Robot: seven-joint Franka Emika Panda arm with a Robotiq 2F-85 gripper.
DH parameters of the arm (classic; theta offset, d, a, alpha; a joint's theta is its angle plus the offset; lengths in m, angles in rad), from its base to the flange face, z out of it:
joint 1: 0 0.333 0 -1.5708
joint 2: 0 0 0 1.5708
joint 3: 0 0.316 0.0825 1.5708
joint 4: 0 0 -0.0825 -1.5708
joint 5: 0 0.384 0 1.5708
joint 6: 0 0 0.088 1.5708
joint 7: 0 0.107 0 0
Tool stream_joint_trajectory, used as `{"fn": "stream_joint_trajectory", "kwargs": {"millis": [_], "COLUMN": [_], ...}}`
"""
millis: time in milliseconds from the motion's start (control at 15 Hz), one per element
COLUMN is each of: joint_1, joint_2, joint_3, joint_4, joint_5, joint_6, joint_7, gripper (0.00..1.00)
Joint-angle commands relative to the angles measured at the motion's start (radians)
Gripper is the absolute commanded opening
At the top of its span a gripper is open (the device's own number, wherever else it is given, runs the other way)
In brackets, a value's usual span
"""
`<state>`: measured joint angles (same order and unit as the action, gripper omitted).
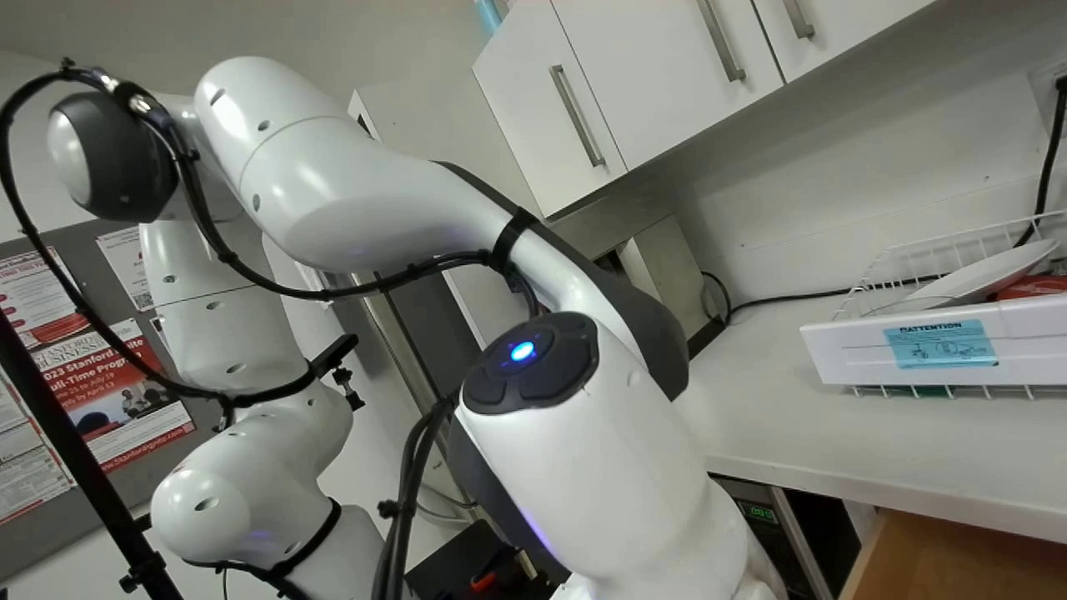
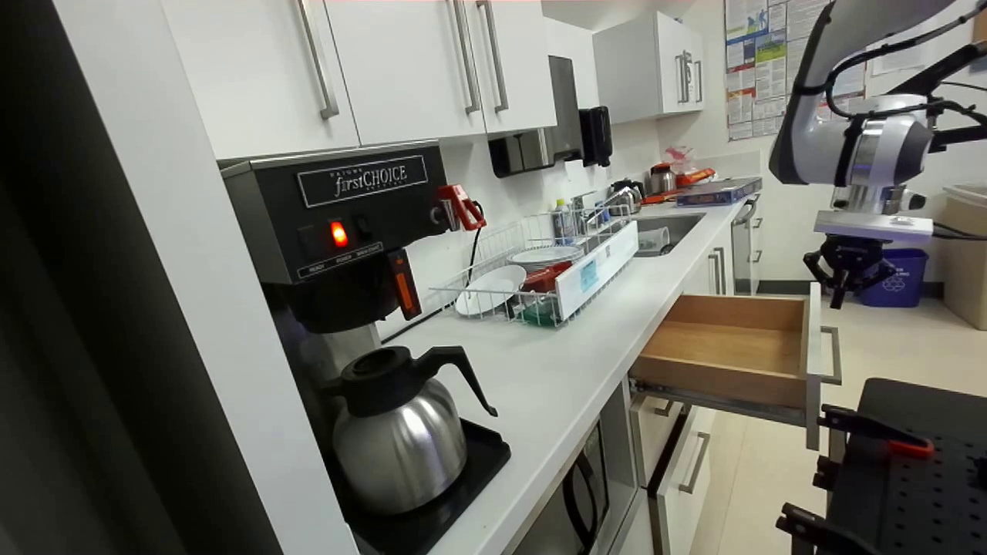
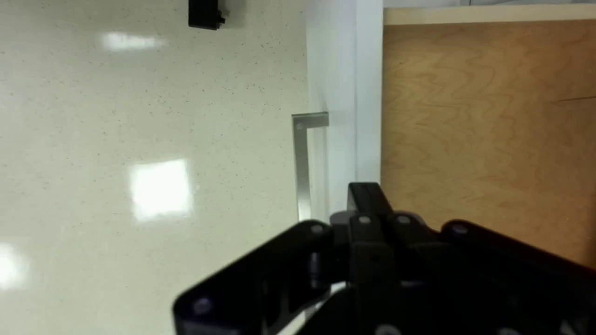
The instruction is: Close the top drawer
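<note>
Wrist view up, operator, and your black two-fingered Robotiq gripper [image 3: 370, 204] holds its jaws tight together, fingertip against fingertip. You see those tips overlap the top edge of the white rectangular drawer front [image 3: 369, 102]; whether they touch it, you cannot tell. Left of that front, in the same view, your slim silver bar handle [image 3: 301, 172] juts out over pale speckled floor [image 3: 223, 153], and to the right spreads the honey-brown wooden drawer bottom [image 3: 479, 121]. Across to an exterior view, and there it is for you: the wooden, white-fronted top drawer [image 2: 725, 383] stands well open, reaching out from beneath the long white countertop [image 2: 555, 370]. You have the gripper pointing down near the drawer front. Up on that countertop sits a white wire dish rack [image 2: 497, 245] holding white plates [image 2: 493, 289], and closer to that camera a round stainless-steel coffee pot [image 2: 401, 455] with a black lid stands upright. In an exterior view, your white jointed robot arm [image 1: 600, 467] shows a lit blue light [image 1: 523, 351], with part of the drawer at lower right.
</note>
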<state>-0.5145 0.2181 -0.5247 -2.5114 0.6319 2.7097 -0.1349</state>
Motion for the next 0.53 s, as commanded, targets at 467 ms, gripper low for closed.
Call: {"fn": "stream_joint_trajectory", "kwargs": {"millis": [467], "joint_1": [-0.110], "joint_2": [0.184], "joint_3": [0.064], "joint_4": [0.096], "joint_5": [-0.022], "joint_6": [0.009], "joint_7": [0.071], "gripper": [0.01]}}
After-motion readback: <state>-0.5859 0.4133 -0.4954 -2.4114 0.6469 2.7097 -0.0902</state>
